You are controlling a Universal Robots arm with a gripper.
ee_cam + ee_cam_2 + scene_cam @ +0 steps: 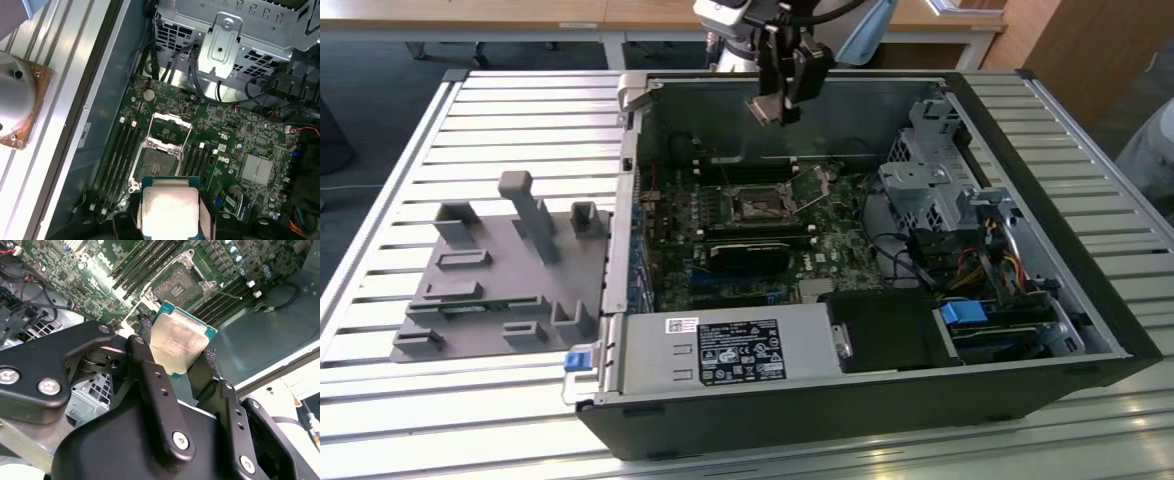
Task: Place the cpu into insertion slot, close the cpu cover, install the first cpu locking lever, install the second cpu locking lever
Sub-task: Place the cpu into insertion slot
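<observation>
cpu [182, 342] gripped over the motherboard [225, 125]
It's clamped in the hand [176, 349], held well above the insertion slot [156, 162], whose cpu cover [170, 120] is flipped open.

computer case [854, 415], grey fixture [480, 300], slatted table [534, 110]

The gripper [177, 347] clamps the cpu [181, 340] between its two black fingers [150, 375], one on each opposite edge. The chip sits tilted, its silvery top facing the camera and a green border showing along its edges. Beyond it, and apart from it, the insertion slot [177, 286] lies uncovered on the green motherboard [95, 285], between rows of dark memory slots [142, 265].
</observation>
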